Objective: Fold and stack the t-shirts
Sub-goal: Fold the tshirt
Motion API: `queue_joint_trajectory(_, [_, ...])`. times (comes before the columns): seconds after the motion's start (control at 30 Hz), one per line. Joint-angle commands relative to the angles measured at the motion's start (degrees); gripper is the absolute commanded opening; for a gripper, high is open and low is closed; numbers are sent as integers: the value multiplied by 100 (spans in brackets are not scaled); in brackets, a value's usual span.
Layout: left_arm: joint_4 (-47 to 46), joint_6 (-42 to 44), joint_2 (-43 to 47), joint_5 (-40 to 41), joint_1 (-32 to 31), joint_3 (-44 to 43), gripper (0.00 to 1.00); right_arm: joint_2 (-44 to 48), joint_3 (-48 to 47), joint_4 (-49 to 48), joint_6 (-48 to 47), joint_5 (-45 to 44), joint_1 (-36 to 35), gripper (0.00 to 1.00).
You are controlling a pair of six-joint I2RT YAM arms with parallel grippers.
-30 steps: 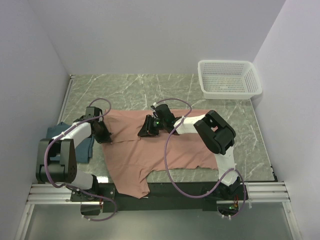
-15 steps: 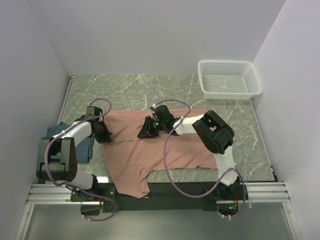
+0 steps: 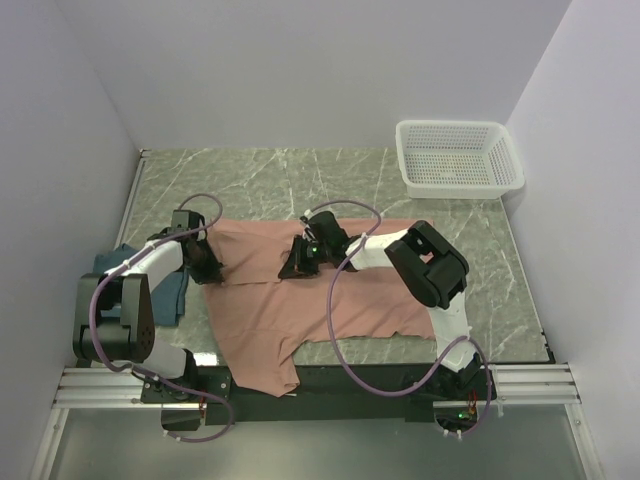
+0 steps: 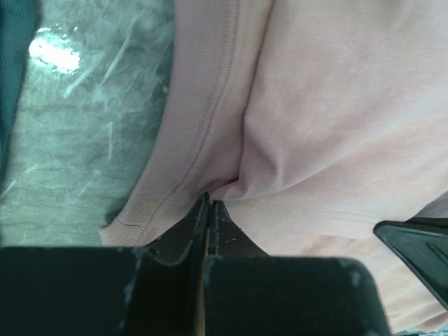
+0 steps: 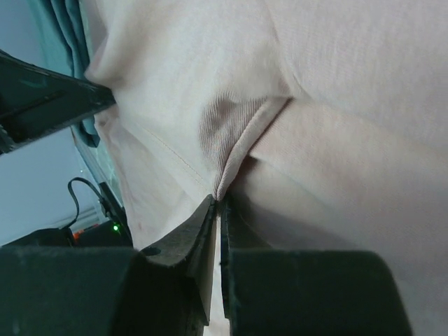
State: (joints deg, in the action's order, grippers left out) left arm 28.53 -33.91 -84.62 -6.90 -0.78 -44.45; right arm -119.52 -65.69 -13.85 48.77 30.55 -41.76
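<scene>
The salmon-pink t-shirt (image 3: 300, 300) lies spread over the middle of the marble table, its near part hanging over the front edge. My left gripper (image 3: 212, 268) is shut on the shirt's left edge; the left wrist view shows its fingers (image 4: 189, 231) pinching the fabric beside the ribbed collar band (image 4: 189, 140). My right gripper (image 3: 290, 268) is shut on a fold of the pink shirt (image 5: 329, 91) near its middle, with ribbed cloth (image 5: 224, 126) drawn up between its fingers (image 5: 189, 238). The dark teal-blue t-shirt (image 3: 170, 290) lies folded flat at the table's left edge.
A white plastic mesh basket (image 3: 458, 158) stands at the back right corner. Bare marble table (image 3: 300, 180) shows behind the shirt and on the right (image 3: 500, 280). Walls close in the left, back and right sides.
The right gripper has shifted very slightly right and to the front with the cloth. The left gripper has edged a little back. The shirt's outline is nearly unchanged.
</scene>
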Motion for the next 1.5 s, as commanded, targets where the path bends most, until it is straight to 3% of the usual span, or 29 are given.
queue_joint_trajectory(0.0, [100,-19,77,-101,16,-275,4,474,-181,338,-166,-119,-34,8])
queue_joint_trajectory(0.53, [109,-230,314,-356,7,190,7,377,-84,594,-237,39,-8,9])
queue_joint_trajectory(0.63, [135,-291,411,-383,7,217,12,456,-110,655,-289,57,-17,19])
queue_joint_trajectory(0.67, [144,-309,455,-374,16,200,14,491,-163,777,-359,48,-17,28])
queue_joint_trajectory(0.83, [310,-476,859,-15,16,-98,41,1106,-216,1261,-728,-241,115,47])
queue_joint_trajectory(0.87, [319,-546,955,47,16,-178,50,1211,-173,1357,-755,-286,194,47])
queue_joint_trajectory(0.97, [188,-660,1026,424,16,-477,65,1703,135,1358,-896,-504,676,48])
queue_joint_trajectory(1.1, [-225,-775,677,672,60,-819,73,2309,679,1358,-1045,-585,1651,48])
queue_joint_trajectory(1.23, [-576,-801,-71,637,51,-1354,68,2557,1285,1174,-1072,-444,2750,47])
queue_joint_trajectory(1.37, [-1006,-801,-782,391,60,-1751,51,2566,1629,884,-993,-295,3926,46])
queue_joint_trajectory(1.47, [-1148,-766,-1239,259,60,-2041,41,2434,1717,717,-879,-251,4411,45])
